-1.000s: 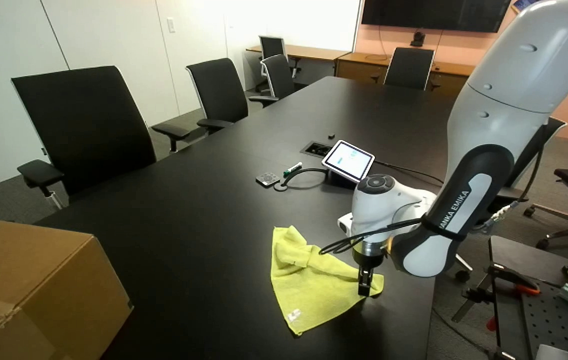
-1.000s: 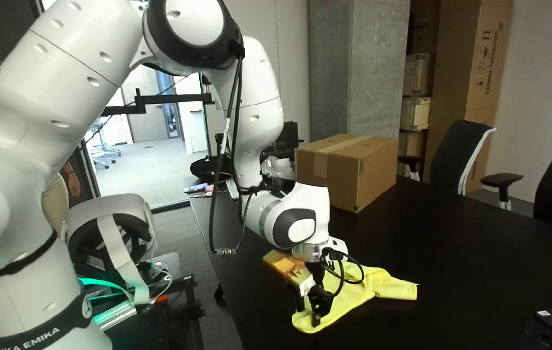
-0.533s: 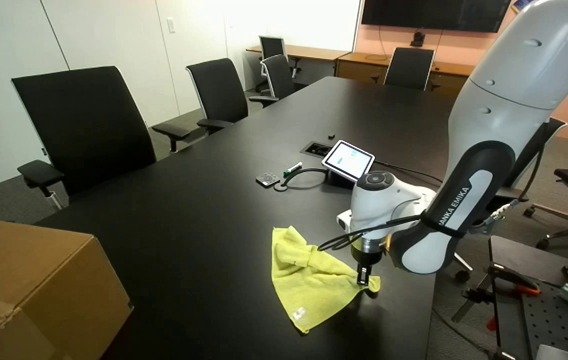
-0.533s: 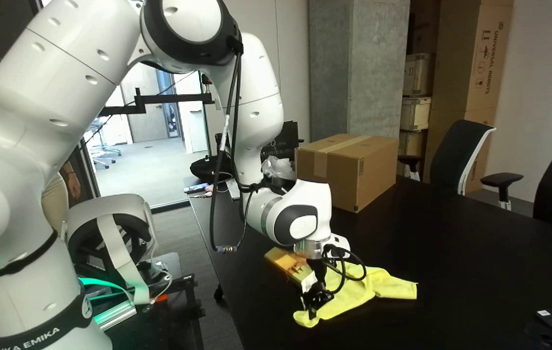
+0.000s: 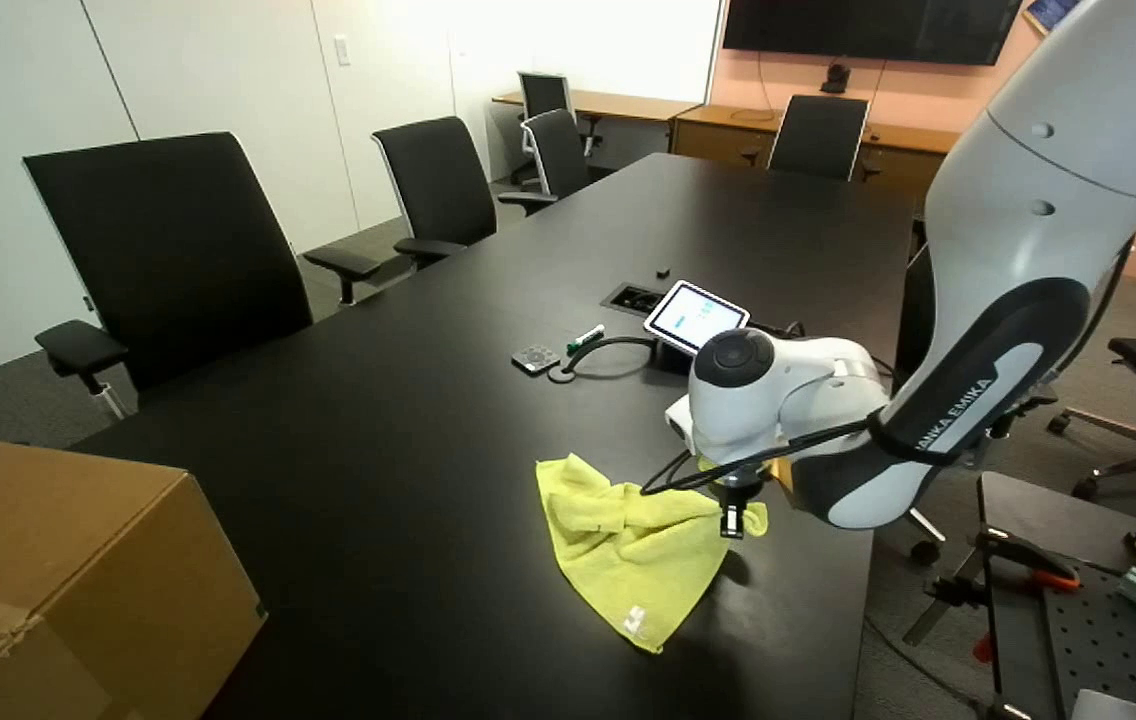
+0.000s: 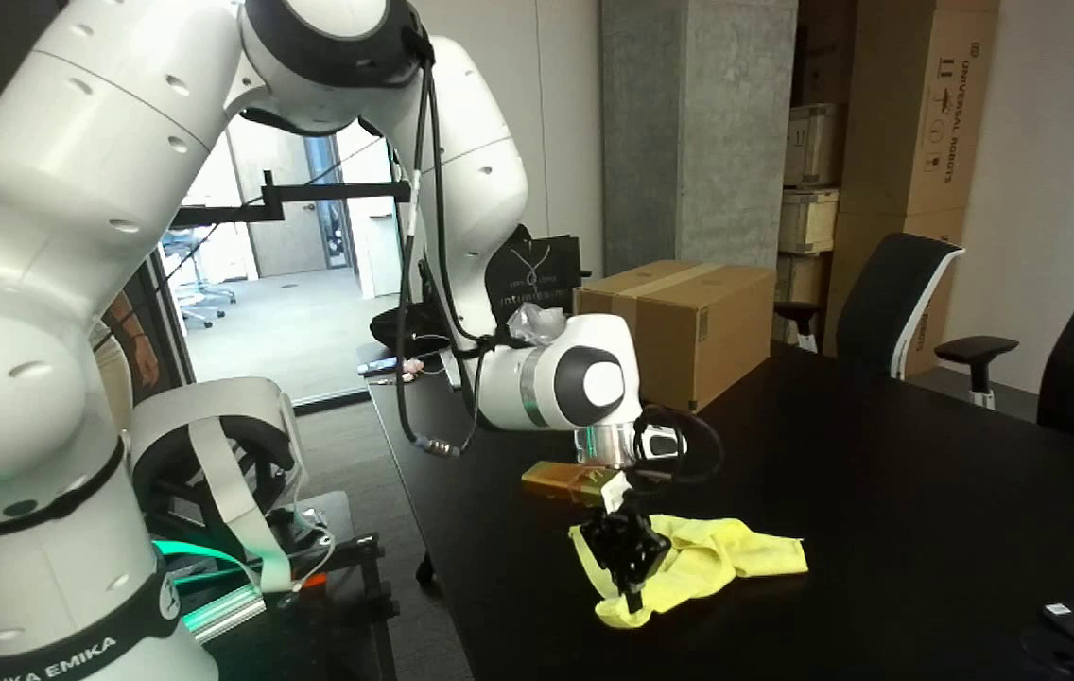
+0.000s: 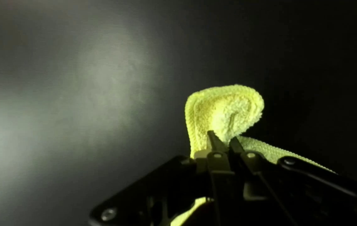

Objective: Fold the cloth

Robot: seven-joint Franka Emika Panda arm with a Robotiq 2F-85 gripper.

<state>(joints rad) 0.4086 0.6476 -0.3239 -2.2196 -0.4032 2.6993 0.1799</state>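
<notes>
Pincer [image 7: 223, 137] clenched on cloth [image 5: 650, 568] near one corner, that end raised — far part rumpled on worktop [image 5: 378, 520].

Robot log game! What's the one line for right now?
task: fold the cloth | gripper: pinching cloth near one end | cloth: pinched end raised, other parts on table | status: not neatly folded yet

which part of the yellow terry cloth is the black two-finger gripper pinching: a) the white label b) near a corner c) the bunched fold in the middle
b, because in the wrist view the black two-finger gripper is shut on the yellow terry cloth with a corner sticking out beyond; in an exterior view the white label lies apart.
</notes>
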